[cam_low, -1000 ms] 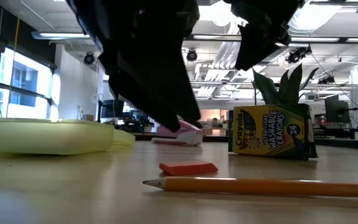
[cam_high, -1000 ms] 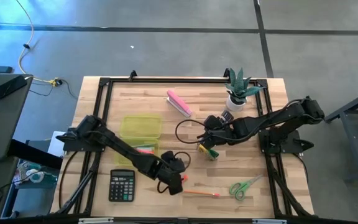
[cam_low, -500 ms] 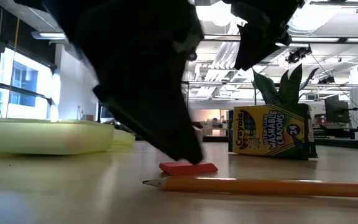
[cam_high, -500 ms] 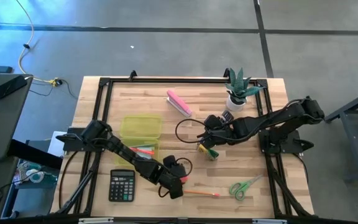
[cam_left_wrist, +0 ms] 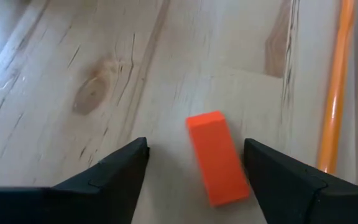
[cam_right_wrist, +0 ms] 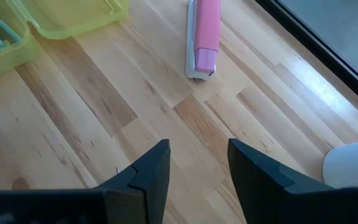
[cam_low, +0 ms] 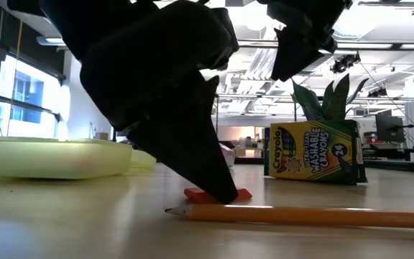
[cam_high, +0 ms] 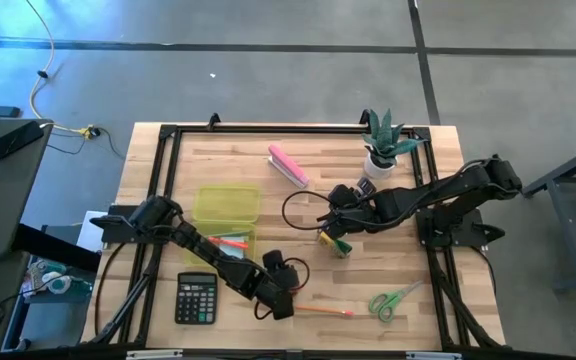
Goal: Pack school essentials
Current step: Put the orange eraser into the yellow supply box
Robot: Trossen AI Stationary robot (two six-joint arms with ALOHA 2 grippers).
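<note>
A pale wooden tabletop (cam_high: 398,270) with a black frame carries scattered school supplies. The left gripper (cam_left_wrist: 194,177) is low over the front middle of the tabletop, its jaws spread apart on either side of a small orange-red rectangular eraser (cam_left_wrist: 217,157). The eraser lies flat on the wood between the jaws, and neither one touches it. Just beside the eraser, towards the front edge, lies a thin orange pencil (cam_low: 307,214).

The right gripper (cam_right_wrist: 199,171) hovers above the middle of the tabletop with its jaws parted and holding nothing. Below and just in front of it stands a yellow-and-green cardboard crayon box (cam_low: 311,152), upright.

Left of centre sits a translucent yellow-green plastic container (cam_high: 226,206), with a red-orange marker (cam_high: 232,242) lying in the part of it nearest the front. A black calculator (cam_high: 196,298) lies near the front left corner. Green-handled scissors (cam_high: 394,300) lie near the front right. A pink bar-shaped stapler (cam_right_wrist: 205,34) rests towards the back, and a small green potted plant in a white pot (cam_high: 382,142) stands at the back right.
</note>
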